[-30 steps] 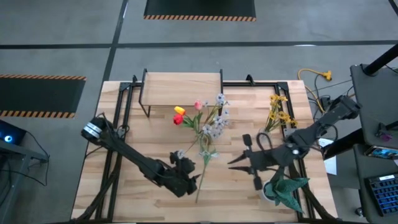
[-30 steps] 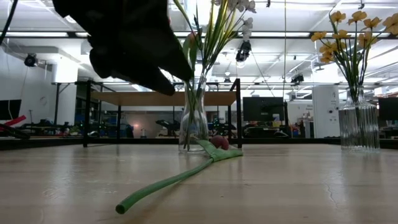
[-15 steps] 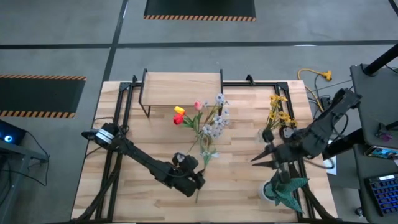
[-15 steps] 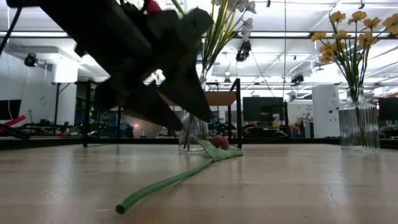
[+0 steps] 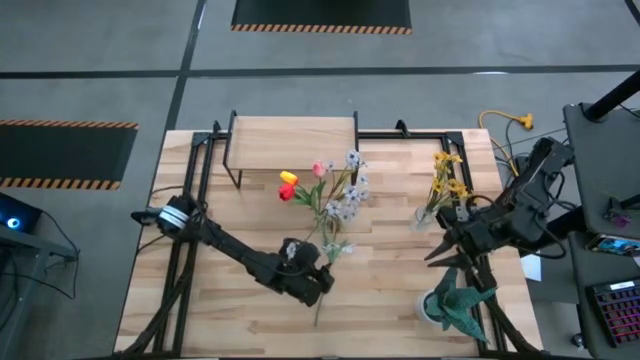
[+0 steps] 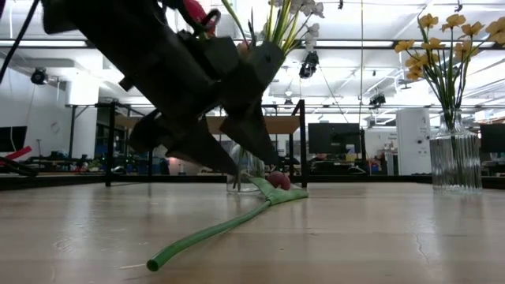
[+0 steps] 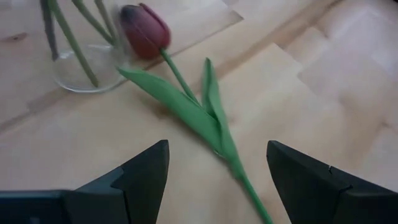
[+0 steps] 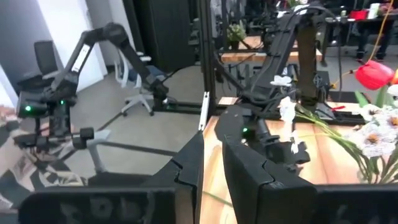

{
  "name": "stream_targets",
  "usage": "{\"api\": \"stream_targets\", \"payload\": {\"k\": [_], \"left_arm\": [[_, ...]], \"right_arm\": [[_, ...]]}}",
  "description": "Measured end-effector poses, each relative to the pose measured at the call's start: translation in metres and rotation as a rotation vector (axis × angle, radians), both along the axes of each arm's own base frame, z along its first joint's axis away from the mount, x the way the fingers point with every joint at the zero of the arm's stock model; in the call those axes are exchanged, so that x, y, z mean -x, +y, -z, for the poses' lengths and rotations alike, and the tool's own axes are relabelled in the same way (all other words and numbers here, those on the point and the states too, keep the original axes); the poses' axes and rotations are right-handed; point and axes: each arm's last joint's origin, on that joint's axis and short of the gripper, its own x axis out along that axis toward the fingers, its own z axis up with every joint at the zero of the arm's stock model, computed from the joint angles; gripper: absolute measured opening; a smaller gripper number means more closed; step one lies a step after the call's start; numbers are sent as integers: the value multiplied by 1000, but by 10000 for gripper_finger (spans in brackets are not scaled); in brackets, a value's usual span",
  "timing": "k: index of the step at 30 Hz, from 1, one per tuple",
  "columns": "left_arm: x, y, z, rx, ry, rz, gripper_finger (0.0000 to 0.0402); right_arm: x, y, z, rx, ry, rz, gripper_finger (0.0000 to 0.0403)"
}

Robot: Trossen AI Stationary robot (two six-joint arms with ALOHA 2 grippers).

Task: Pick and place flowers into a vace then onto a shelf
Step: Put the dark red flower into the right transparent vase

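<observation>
A dark maroon tulip (image 7: 144, 23) lies flat on the table, its bloom beside the base of the clear vase (image 7: 81, 68) and its green stem (image 6: 213, 233) running toward the near edge. My left gripper (image 7: 217, 168) is open and hovers low over the tulip's leaves (image 5: 312, 278), one finger on each side, touching nothing. The centre vase (image 6: 246, 170) stands upright and holds red, yellow and pink tulips and pale blossoms (image 5: 348, 198). My right gripper (image 5: 438, 256) is nearly shut and hangs near the right edge. The shelf (image 5: 293, 130) stands at the far edge.
A second clear vase (image 6: 454, 162) with the yellow-bloomed bunch (image 5: 447, 178) stands at the far right, close to my right arm. A green spiky potted plant (image 5: 455, 305) sits at the near right corner. Bare tabletop (image 5: 220, 310) lies near and left of the tulip.
My left gripper has moved a little toward the table's right and come down over the lying tulip, staying open. My right gripper has drawn back toward the right edge and its fingers have stayed nearly shut. The tulip and vases have kept still.
</observation>
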Motion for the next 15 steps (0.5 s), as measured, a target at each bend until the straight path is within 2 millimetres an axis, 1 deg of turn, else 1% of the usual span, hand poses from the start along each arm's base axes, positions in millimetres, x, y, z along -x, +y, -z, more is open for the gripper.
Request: {"api": "stream_targets", "payload": {"k": [7,15], "left_arm": [[-1,10,4,12,1,-40,253],[-1,9,5,24,-9,-48,253]], "right_arm": [[-6,10,7,52,42,-12,52],[0,12,4,58,46,-49,52]]}}
